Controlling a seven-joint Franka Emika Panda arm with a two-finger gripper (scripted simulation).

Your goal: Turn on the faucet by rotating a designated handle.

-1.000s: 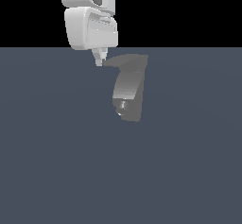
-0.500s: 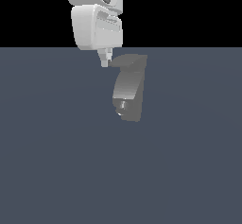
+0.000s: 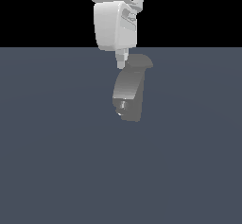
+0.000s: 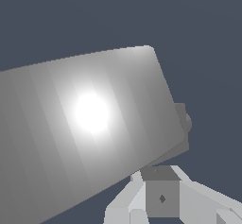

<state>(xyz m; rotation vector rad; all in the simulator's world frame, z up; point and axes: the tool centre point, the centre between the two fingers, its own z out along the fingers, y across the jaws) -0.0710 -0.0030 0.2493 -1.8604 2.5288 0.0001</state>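
stage: pushing, handle (image 3: 142,61) visibly turned | tool (image 3: 121,63): fingers together, empty, at faucet (image 3: 128,93) top, contact unclear | faucet mid-floor, away from edges | left: push handle round

A: The faucet (image 3: 128,88) looks like smooth grey metal, with a bright glossy glare up close (image 4: 92,112).
B: And the arm (image 3: 115,24)?
A: Matt white plastic. The desk (image 3: 56,161) is flat, matt slate.
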